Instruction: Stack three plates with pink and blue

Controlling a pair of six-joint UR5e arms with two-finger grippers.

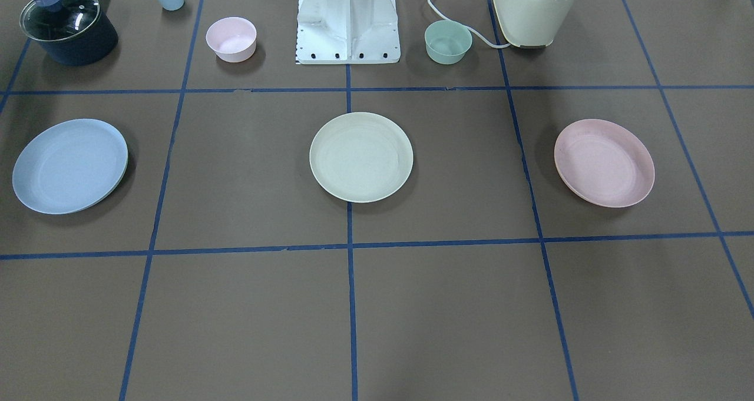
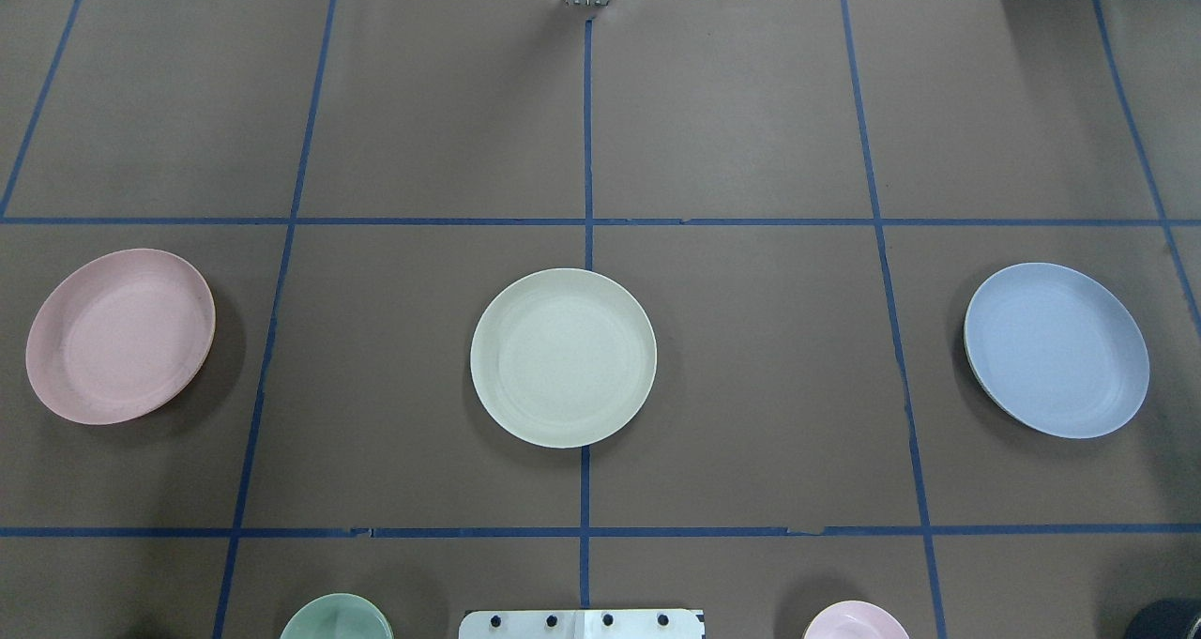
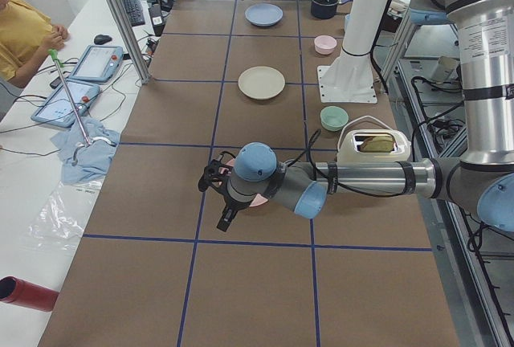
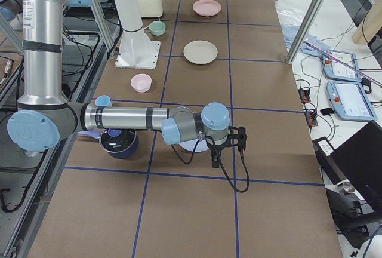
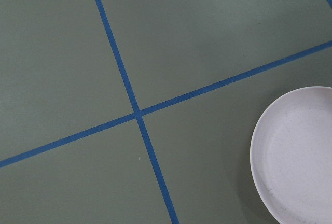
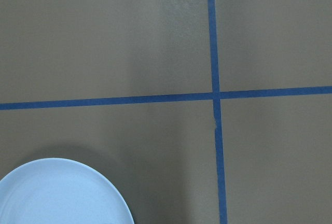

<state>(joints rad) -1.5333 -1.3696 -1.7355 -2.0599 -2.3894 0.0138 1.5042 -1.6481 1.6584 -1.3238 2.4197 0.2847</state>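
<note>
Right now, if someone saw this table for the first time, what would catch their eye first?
Three plates lie in a row across the middle of the table, well apart: the pink plate on the robot's left, the cream-white plate in the centre, the blue plate on its right. In the side views the left arm stretches out above the table near the pink plate, and the right arm near the blue one.

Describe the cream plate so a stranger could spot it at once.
Start at the robot's white base. Straight out from it, on the blue tape line, lies the cream plate, the middle of three in a row. The pink plate and blue plate flank it; it alone is cream-white.
</note>
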